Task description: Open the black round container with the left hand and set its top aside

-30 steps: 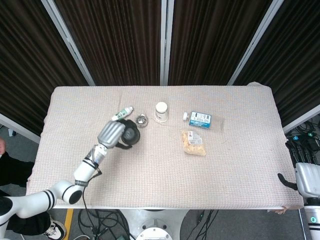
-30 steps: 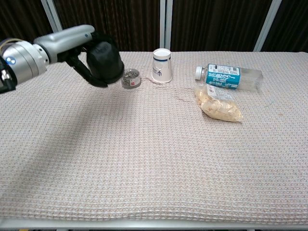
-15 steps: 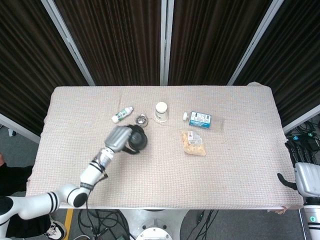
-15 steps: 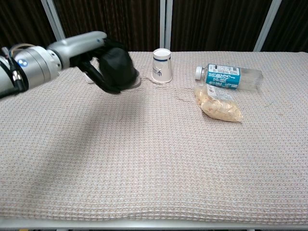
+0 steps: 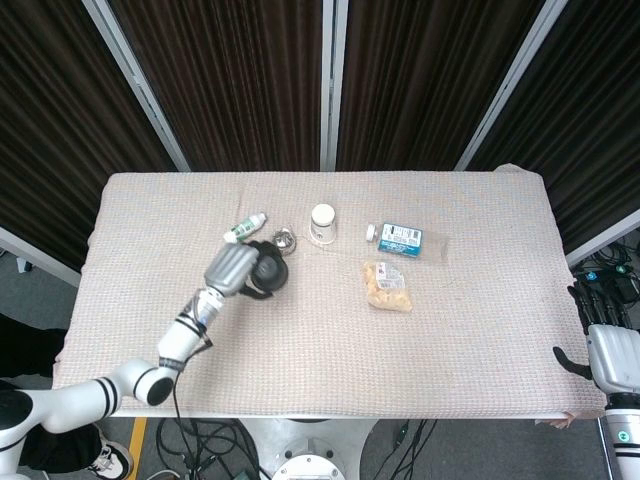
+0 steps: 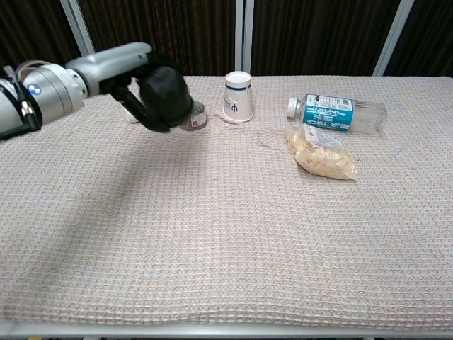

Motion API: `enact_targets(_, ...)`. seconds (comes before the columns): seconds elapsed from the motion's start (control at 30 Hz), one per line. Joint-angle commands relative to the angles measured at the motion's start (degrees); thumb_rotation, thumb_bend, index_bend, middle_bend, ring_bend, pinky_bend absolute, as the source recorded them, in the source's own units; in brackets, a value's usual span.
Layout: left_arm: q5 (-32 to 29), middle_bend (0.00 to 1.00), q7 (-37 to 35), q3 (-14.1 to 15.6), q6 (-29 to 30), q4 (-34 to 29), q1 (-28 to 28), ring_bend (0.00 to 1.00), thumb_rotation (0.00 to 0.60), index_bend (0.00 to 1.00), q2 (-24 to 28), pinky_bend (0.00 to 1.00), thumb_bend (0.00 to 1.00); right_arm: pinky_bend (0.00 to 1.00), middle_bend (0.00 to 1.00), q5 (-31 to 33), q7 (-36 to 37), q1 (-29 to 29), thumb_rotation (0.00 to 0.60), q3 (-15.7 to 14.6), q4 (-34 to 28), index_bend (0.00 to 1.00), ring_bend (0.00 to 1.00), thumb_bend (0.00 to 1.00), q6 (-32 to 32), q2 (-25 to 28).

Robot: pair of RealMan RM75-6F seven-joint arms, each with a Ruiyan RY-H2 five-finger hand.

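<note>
The small round container [image 5: 285, 240] stands open at the back of the table, its silvery inside showing [image 6: 193, 117]. My left hand [image 5: 262, 271] hovers just in front and to the left of it, its black fingers curled around a black round top that blends with the hand [image 6: 162, 98]. No other top lies on the cloth. My right hand [image 5: 603, 348] hangs off the table's right edge, holding nothing, fingers apart; the chest view does not show it.
A small white-capped bottle [image 5: 244, 231] lies left of the container. An upside-down paper cup [image 5: 322, 223] stands right of it. Further right lie a water bottle [image 5: 405, 238] and a bag of snacks [image 5: 387, 286]. The cloth-covered table [image 5: 330, 360] stretches toward the front.
The left hand, still curled around the top, swung right and forward, then came back left and toward the container. The right hand stayed put.
</note>
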Motion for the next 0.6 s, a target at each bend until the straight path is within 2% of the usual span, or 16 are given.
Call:
enact_targets(0.03, -8.8, 0.50, 2.2, -4.6, -2.8, 7.1, -2.0, 0.36, 0.600, 0.40, -1.3, 0.46, 0.21, 0.00, 0.00, 0.3, 0.1, 0.0, 0.600, 0.2, 0.2, 0.02, 0.00, 0.15, 0.1, 0.0)
enact_targets(0.13, -3.9, 0.50, 1.0, -1.2, -1.0, -2.9, -0.1, 0.36, 0.600, 0.40, 1.2, 0.46, 0.21, 0.00, 0.00, 0.6, 0.3, 0.1, 0.600, 0.2, 0.4, 0.02, 0.00, 0.15, -0.3, -0.1)
enact_targets(0.2, -0.1, 0.50, -0.6, 1.9, -0.4, -12.1, 1.5, 0.36, 0.600, 0.40, 3.1, 0.46, 0.21, 0.00, 0.00, 0.2, 0.3, 0.0, 0.600, 0.0, 0.5, 0.02, 0.00, 0.15, -0.4, -0.2)
enact_targets(0.3, 5.0, 0.50, -3.6, 6.7, -2.3, -24.4, 2.5, 0.36, 0.600, 0.39, 6.1, 0.46, 0.21, 0.00, 0.00, 0.0, 0.4, 0.0, 0.600, -0.1, 0.3, 0.02, 0.00, 0.15, -0.2, 0.0)
enact_targets(0.37, 8.5, 0.50, -5.0, 8.9, -3.2, -29.7, 2.6, 0.36, 0.600, 0.37, 7.7, 0.46, 0.21, 0.00, 0.00, 0.1, 0.4, 0.0, 0.600, 0.1, 0.3, 0.02, 0.00, 0.15, 0.0, 0.0)
enact_targets(0.47, 11.7, 0.50, -6.2, 9.5, -1.9, -32.0, 2.6, 0.36, 0.600, 0.36, 8.5, 0.46, 0.21, 0.00, 0.00, 0.3, 0.7, -0.1, 0.600, 0.1, 0.5, 0.02, 0.00, 0.15, 0.0, 0.1)
enact_targets(0.6, 6.6, 0.50, -5.9, 6.7, -0.9, -26.0, 2.5, 0.36, 0.600, 0.37, 7.3, 0.46, 0.21, 0.00, 0.00, 0.7, 1.1, 0.0, 0.600, 0.1, 1.1, 0.02, 0.00, 0.15, -0.7, -0.1)
